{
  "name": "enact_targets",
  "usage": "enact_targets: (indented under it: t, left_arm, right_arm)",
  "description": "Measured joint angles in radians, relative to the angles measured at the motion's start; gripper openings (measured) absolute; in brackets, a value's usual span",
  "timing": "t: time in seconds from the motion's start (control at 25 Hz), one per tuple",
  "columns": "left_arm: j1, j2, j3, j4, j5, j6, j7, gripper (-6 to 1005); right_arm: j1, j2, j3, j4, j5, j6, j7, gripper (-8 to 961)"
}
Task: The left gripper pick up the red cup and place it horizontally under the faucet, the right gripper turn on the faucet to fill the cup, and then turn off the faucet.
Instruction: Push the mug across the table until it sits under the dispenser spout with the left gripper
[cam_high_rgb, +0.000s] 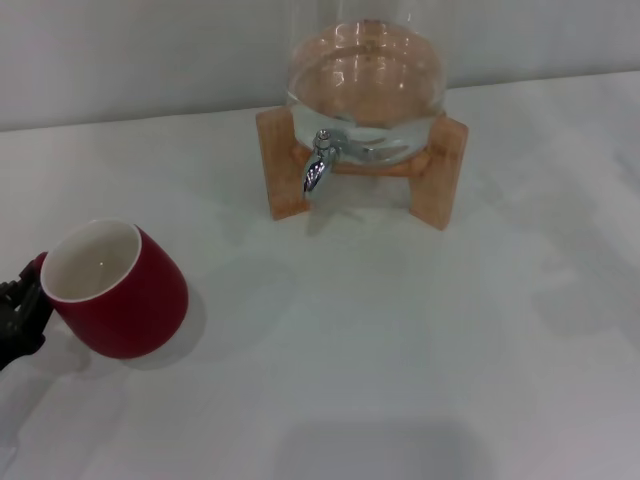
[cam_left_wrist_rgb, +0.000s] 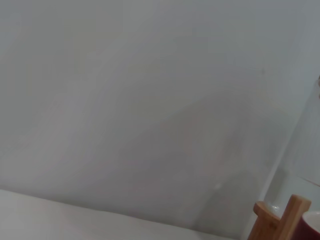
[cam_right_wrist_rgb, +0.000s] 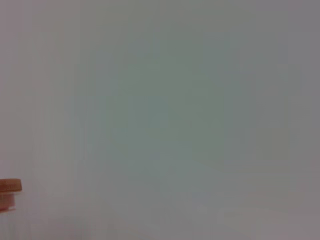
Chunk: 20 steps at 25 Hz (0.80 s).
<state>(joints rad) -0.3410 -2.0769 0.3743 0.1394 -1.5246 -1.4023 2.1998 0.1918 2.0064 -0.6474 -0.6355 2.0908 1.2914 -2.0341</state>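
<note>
Item: red cup. Glossy red outside, white inside. Sits at the lower left of the head view, tilted, its open mouth turned up and toward the left edge of the frame. A sliver of its red wall and white rim also shows at the lower right corner of the left wrist view.

Item: left gripper. Black, only partly in frame at the far left edge of the head view, touching the cup's left side by the rim. Whether its fingers are clenched on the cup or released, I cannot tell.

Item: faucet. Small chrome tap, spout pointing down, upper centre of the head view, mounted on the front of a clear glass jar. Well apart from the cup, up and to the right of it.

Item: wooden stand. Light wood, two upright legs either side of the jar's base, joined by a crossbar behind the tap. One leg shows in the left wrist view, just beside the cup.

Item: tabletop. White, carrying cup and stand.

Item: right gripper. Nowhere in view.
</note>
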Motion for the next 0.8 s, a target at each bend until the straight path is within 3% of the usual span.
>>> enact_targets:
  t: [0.4,0.8]
  left_arm:
    - [0.004,-0.002,0.0,0.016,0.014,0.007,0.014,187]
    - [0.007,-0.004,-0.001,0.052,0.06,0.007,0.236,187]
  right_arm:
    - [0.0,0.0,0.0,0.004,0.0,0.01,-0.003,797]
    - [-0.003,0.0,0.0,0.004,0.0,0.01,-0.006,797]
